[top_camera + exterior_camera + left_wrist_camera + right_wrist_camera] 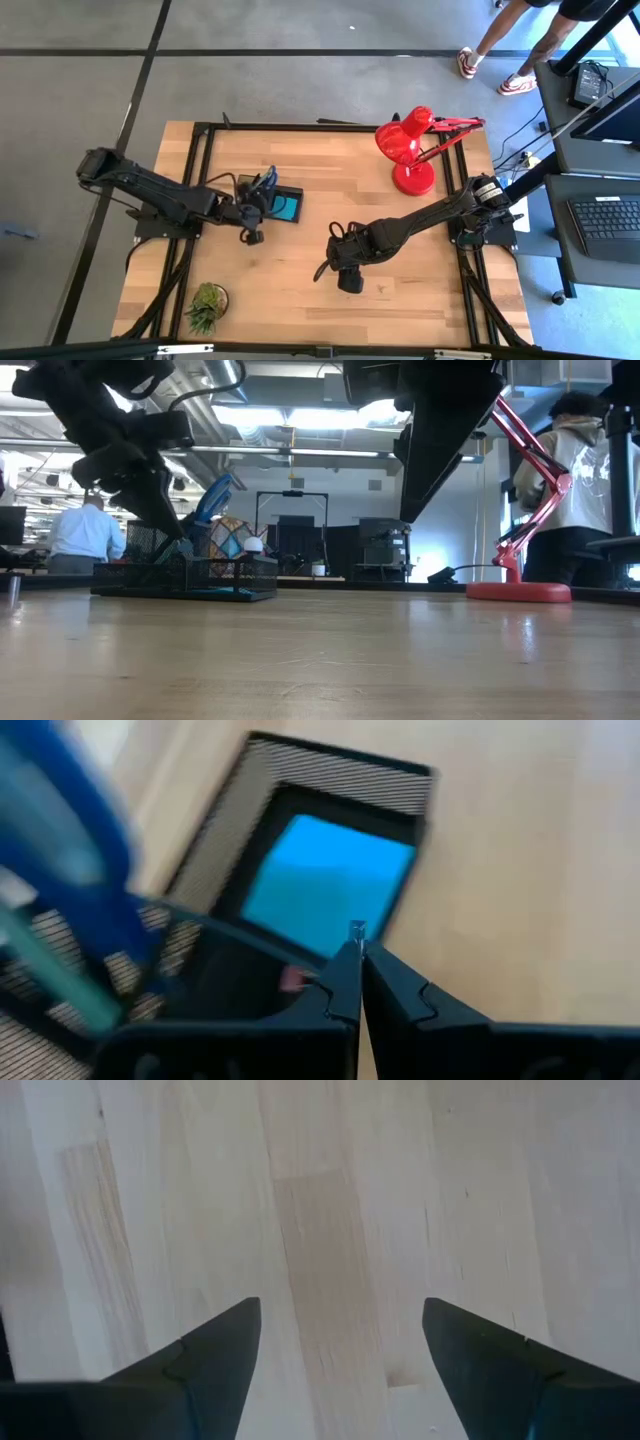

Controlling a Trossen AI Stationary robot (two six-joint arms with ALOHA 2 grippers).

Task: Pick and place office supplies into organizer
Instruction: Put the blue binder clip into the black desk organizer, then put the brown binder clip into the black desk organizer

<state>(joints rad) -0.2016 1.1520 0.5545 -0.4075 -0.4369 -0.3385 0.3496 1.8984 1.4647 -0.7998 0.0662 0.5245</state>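
Observation:
The black mesh organizer point(245, 192) point(185, 582) stands left of the table's middle. A cyan sticky-note pad point(288, 208) point(325, 885) lies flat in its low compartment. Blue-handled scissors point(268, 182) point(215, 495) point(90, 850) stand in the cup section, handles up. A small pinkish block point(292, 980) sits inside the tray. My left gripper point(266, 205) point(358, 945) hangs shut over the organizer, beside the pad. My right gripper point(348, 275) point(340, 1340) is open, pointing down at bare wood right of the table's middle. My left gripper shows a tiny grey tip point(357, 928) between its shut fingertips. I cannot tell whether that is a held thing or part of the fingers. The gripper comes at the organizer slanting down from the table's left.
A red desk lamp point(410, 150) point(520, 590) stands near the far right corner. A small green potted plant point(207, 305) sits near the near left corner. Bare wood lies between the arms. People stand beyond the table's far right point(500, 50).

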